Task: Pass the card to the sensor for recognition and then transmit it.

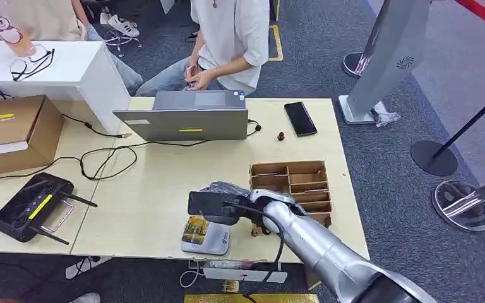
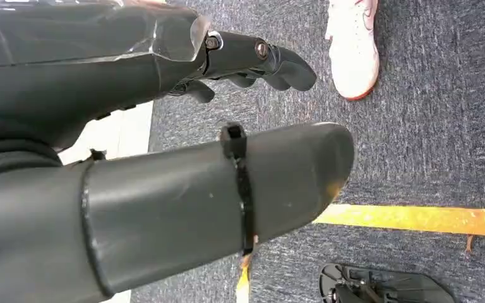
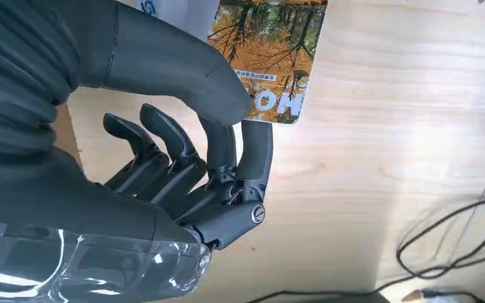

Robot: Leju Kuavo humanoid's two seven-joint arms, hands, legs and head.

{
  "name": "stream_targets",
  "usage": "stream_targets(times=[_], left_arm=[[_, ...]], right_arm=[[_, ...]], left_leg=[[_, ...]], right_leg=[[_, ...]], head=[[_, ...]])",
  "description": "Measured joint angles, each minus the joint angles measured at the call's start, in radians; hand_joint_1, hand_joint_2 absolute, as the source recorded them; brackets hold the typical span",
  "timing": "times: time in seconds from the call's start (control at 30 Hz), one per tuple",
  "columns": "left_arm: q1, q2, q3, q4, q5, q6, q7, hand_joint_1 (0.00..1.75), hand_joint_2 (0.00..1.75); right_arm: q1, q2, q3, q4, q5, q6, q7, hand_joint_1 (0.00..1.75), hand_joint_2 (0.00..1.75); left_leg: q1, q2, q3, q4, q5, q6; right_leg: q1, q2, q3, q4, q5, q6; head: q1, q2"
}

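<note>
- The robot's right hand (image 1: 218,203) hovers above the near edge of the light wood table (image 1: 164,189), its fingers (image 3: 177,145) curled in, thumb and fingertip pinching the card.
- The card (image 3: 268,53), printed with orange autumn trees, is held above the white card reader (image 1: 206,235) near the table's front edge; in the right wrist view the thumb (image 3: 177,69) overlaps its corner.
- Risk, as a judgement: a thin card lying flush on the reader gives the fingertips little to hook, so they may slide it off the sensor or push it over the table edge instead of lifting it.
- A second risk: the brown compartment tray (image 1: 297,186) stands close beside the silver forearm, and a wide swing could knock it.
- The left hand (image 2: 252,60) hangs over grey carpet, fingers loosely apart, gripping nothing.
- Legible writing is scant: large white letters, seemingly "HO", on the card's edge, with a line of small print too fine to read.
- The reader bears a small blue logo, unreadable.
- Yellow strips on the laptop (image 1: 186,117) and the black remote controller show no readable text.
</note>
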Motion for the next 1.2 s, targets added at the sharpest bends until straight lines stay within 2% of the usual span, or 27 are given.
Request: stream_targets(times=[0.3,0.7,1.2], left_arm=[[-0.001,0.0,0.0,0.0,-0.001,-0.006,0.003,0.0,0.0],[-0.004,0.0,0.0,0.0,-0.003,-0.006,0.012,0.0,0.0],[-0.004,0.0,0.0,0.0,-0.003,-0.004,0.012,0.0,0.0]], right_arm=[[-0.008,0.023,0.015,0.06,-0.007,0.002,0.018,1.75,1.75],[-0.04,0.066,0.017,0.189,-0.048,-0.035,0.024,1.75,1.75],[-0.077,0.084,0.017,0.311,-0.095,-0.04,0.05,1.75,1.75]], left_leg=[[0.0,0.0,0.0,0.0,0.0,0.0],[0.0,0.0,0.0,0.0,0.0,0.0],[0.0,0.0,0.0,0.0,0.0,0.0]], right_leg=[[0.0,0.0,0.0,0.0,0.0,0.0],[0.0,0.0,0.0,0.0,0.0,0.0],[0.0,0.0,0.0,0.0,0.0,0.0]], head=[[0.0,0.0],[0.0,0.0],[0.0,0.0]])
